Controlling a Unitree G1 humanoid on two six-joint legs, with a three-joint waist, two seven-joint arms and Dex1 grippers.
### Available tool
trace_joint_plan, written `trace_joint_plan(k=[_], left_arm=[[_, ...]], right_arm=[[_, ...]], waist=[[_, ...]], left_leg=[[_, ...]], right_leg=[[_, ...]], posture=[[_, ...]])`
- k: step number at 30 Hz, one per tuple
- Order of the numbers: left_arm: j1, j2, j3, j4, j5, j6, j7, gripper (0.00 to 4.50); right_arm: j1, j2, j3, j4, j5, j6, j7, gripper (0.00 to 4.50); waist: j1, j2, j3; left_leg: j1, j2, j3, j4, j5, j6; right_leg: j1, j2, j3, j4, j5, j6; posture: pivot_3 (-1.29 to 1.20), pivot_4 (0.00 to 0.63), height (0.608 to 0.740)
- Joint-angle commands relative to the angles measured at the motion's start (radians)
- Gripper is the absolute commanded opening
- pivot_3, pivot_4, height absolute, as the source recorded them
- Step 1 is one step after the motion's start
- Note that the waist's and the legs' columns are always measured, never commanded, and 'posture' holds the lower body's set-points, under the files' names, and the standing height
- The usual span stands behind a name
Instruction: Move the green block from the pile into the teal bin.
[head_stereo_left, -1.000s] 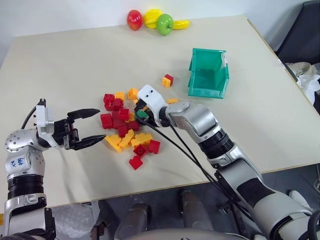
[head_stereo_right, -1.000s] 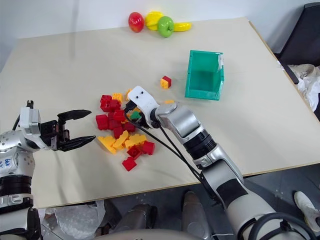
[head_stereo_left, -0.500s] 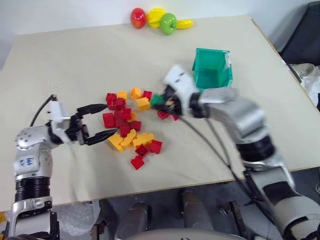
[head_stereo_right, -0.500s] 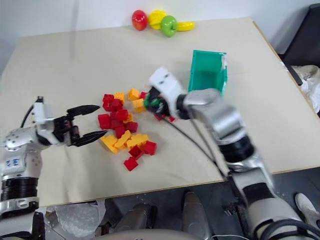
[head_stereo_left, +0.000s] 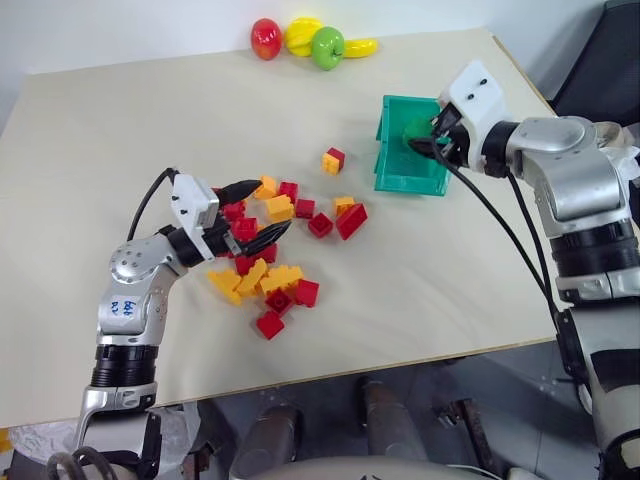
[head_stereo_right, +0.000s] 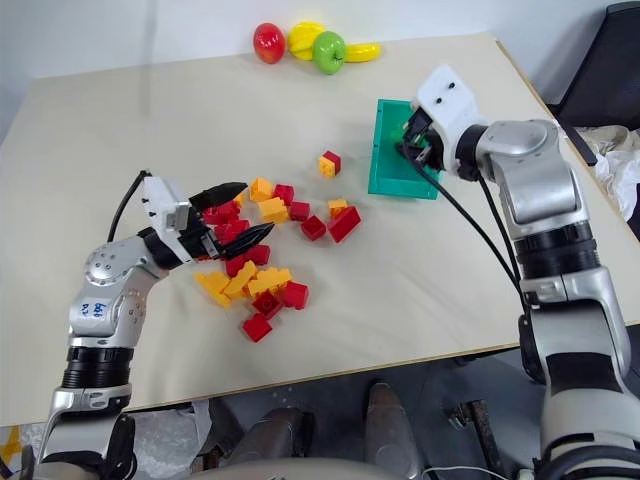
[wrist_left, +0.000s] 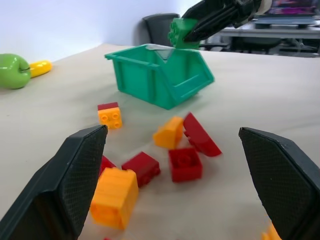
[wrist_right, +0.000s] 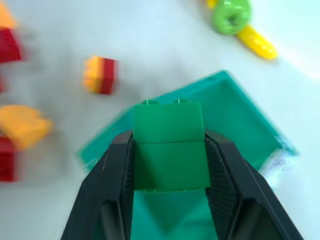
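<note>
The green block (wrist_right: 168, 145) hangs above the open top of the teal bin (head_stereo_left: 410, 178), with my right gripper (head_stereo_left: 428, 138) shut on it. The left wrist view shows the block (wrist_left: 181, 31) clear above the bin's rim (wrist_left: 160, 80). The pile (head_stereo_left: 255, 250) of red and yellow-orange bricks lies mid-table, with a few strewn toward the bin. At the pile's left side my left gripper (head_stereo_left: 258, 208) stands open, its fingers spread over some red bricks and holding nothing.
A red-and-yellow stacked brick (head_stereo_left: 334, 160) lies just left of the bin. Toy fruit (head_stereo_left: 310, 42) sits at the table's far edge. Black cables trail from my right wrist over the table. A dark chair (head_stereo_left: 610, 70) stands past the right edge.
My right gripper lifted the green block out of the pile and carried it right, over the bin. A few bricks scattered rightward. My left gripper moved right to the pile.
</note>
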Motion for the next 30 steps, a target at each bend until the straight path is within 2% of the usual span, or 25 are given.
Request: trace_joint_plan(k=[1, 6, 11, 14, 17, 20, 25, 27, 30], left_arm=[[-0.051, -0.007, -0.051, -0.031, 0.047, 0.018, 0.038, 4.50], [-0.087, -0.027, -0.055, -0.019, 0.003, 0.028, 0.008, 4.50], [-0.104, -0.035, -0.034, -0.008, -0.035, 0.029, -0.010, 4.50], [-0.108, -0.029, -0.016, 0.001, -0.059, 0.020, -0.030, 4.50], [-0.094, -0.010, 0.015, 0.004, -0.095, 0.052, -0.046, 4.50], [-0.060, 0.020, 0.078, 0.003, -0.143, 0.059, -0.071, 4.50], [0.037, 0.137, 0.199, -0.012, -0.179, 0.089, -0.088, 4.50], [0.102, 0.186, 0.257, -0.015, -0.219, 0.076, -0.167, 4.50], [0.168, 0.240, 0.295, 0.000, -0.251, 0.102, -0.234, 4.50]], right_arm=[[-0.096, 0.039, -0.014, 0.250, -0.064, -0.162, -0.040, 2.86], [-0.192, 0.075, -0.034, 0.453, -0.098, -0.281, -0.029, 4.39], [-0.220, 0.076, -0.047, 0.495, -0.109, -0.312, -0.006, 4.45], [-0.190, 0.064, -0.059, 0.418, -0.086, -0.281, 0.053, 4.45], [-0.089, 0.041, -0.088, 0.219, -0.034, -0.204, 0.137, 4.45], [0.083, 0.000, -0.142, -0.065, 0.076, -0.081, 0.235, 4.45], [0.486, -0.103, -0.288, -0.526, 0.330, 0.008, 0.412, 4.45], [0.655, -0.127, -0.365, -0.618, 0.421, 0.012, 0.471, 4.45], [0.777, -0.130, -0.419, -0.635, 0.454, -0.045, 0.501, 4.45]], waist=[[-0.001, 0.000, 0.000], [-0.002, 0.000, 0.000], [-0.003, 0.001, 0.000], [-0.002, 0.001, 0.000], [-0.001, 0.001, 0.000], [0.001, 0.001, 0.000], [0.006, 0.001, 0.001], [0.010, 0.001, 0.000], [0.012, 0.001, 0.000]], left_leg=[[0.000, 0.000, 0.000, 0.000, 0.000, 0.000], [0.000, 0.000, 0.000, -0.001, 0.000, 0.000], [-0.002, 0.000, 0.000, -0.001, 0.000, 0.000], [-0.002, 0.000, 0.000, 0.000, 0.000, 0.000], [-0.002, 0.001, -0.001, 0.000, 0.000, 0.000], [-0.003, 0.001, -0.001, 0.001, 0.000, 0.000], [-0.006, 0.000, -0.004, 0.002, 0.000, 0.000], [-0.012, -0.001, -0.004, 0.004, 0.000, 0.000], [-0.013, -0.001, -0.002, 0.008, 0.000, 0.000]], right_leg=[[0.000, 0.000, 0.000, 0.000, 0.000, 0.000], [0.000, 0.000, 0.000, -0.001, 0.000, 0.000], [-0.002, 0.000, 0.000, -0.001, 0.000, 0.000], [-0.002, 0.000, 0.000, -0.001, 0.000, 0.000], [-0.002, 0.000, -0.001, 0.000, 0.000, 0.000], [-0.002, 0.000, -0.001, 0.000, 0.000, 0.000], [-0.005, 0.000, -0.003, -0.001, 0.000, 0.000], [-0.009, -0.001, -0.003, 0.000, 0.000, 0.001], [-0.010, 0.000, -0.002, 0.001, 0.002, 0.001]], posture=[[0.00, 0.150, 0.740], [0.00, 0.150, 0.740], [0.00, 0.150, 0.740], [0.00, 0.150, 0.740], [0.00, 0.150, 0.740], [0.00, 0.150, 0.740], [0.00, 0.150, 0.740], [0.00, 0.150, 0.740], [0.00, 0.150, 0.740]])
